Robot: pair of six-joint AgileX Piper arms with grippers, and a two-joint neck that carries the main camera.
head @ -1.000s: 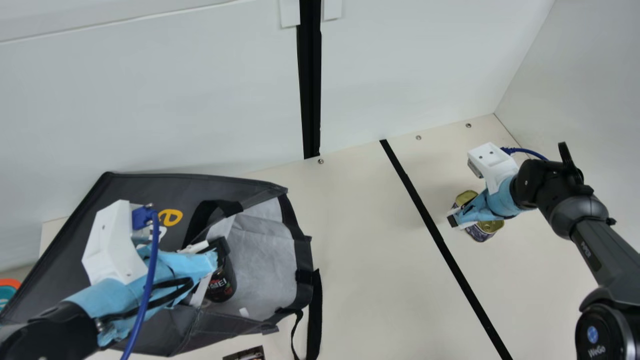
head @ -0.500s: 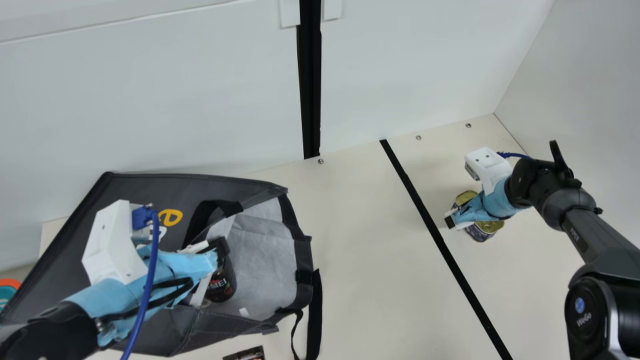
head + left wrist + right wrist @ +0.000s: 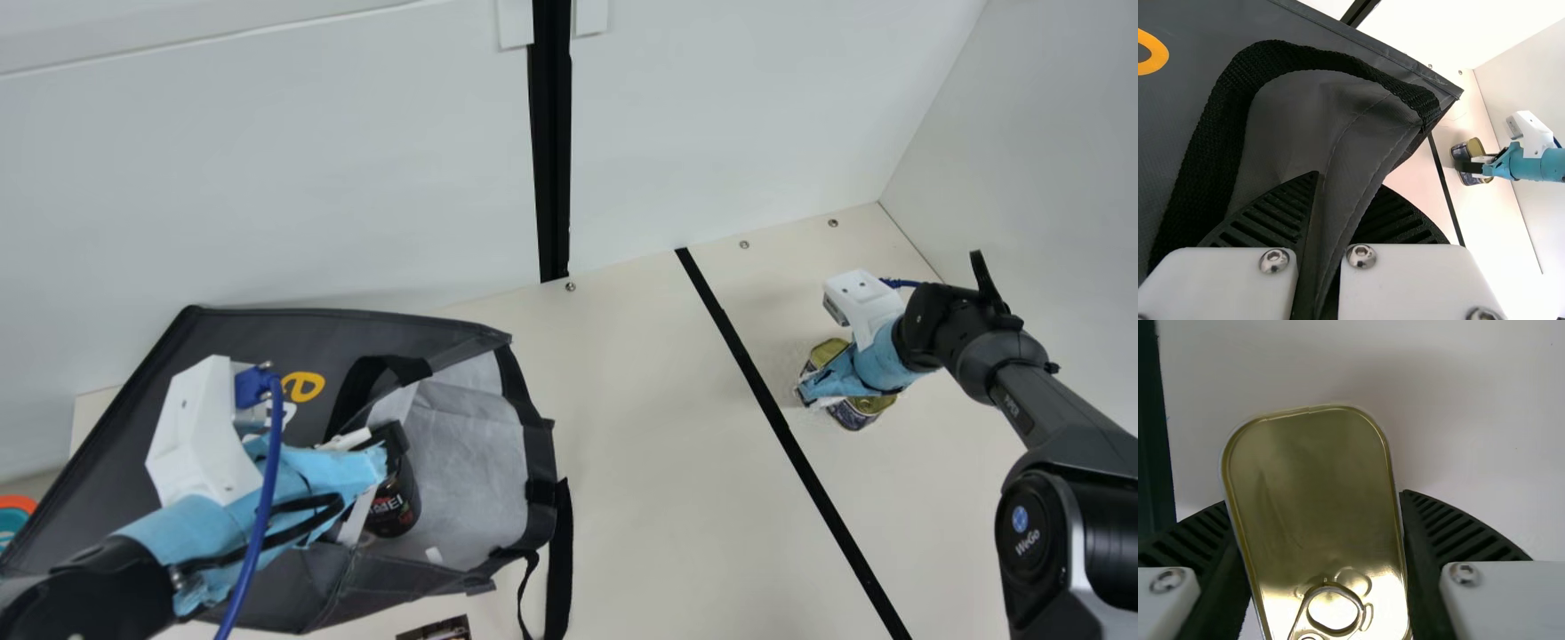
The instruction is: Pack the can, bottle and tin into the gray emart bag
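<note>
As the right pincer (image 3: pixel 1313 498) moves in, the tin (image 3: pixel 825 353) looks next to go

The right pincer has shifted a bit at the tin, but I cannot tell if it has a grip. The tin is on the table (image 3: pixel 640 498), well apart from the bag (image 3: pixel 480 462). The left pincer (image 3: pixel 1346 183) is clamped on the bag's edge, and a dark bottle (image 3: pixel 396 511) is inside. A floppy strap (image 3: pixel 560 560) by the opening could get in the way.
</note>
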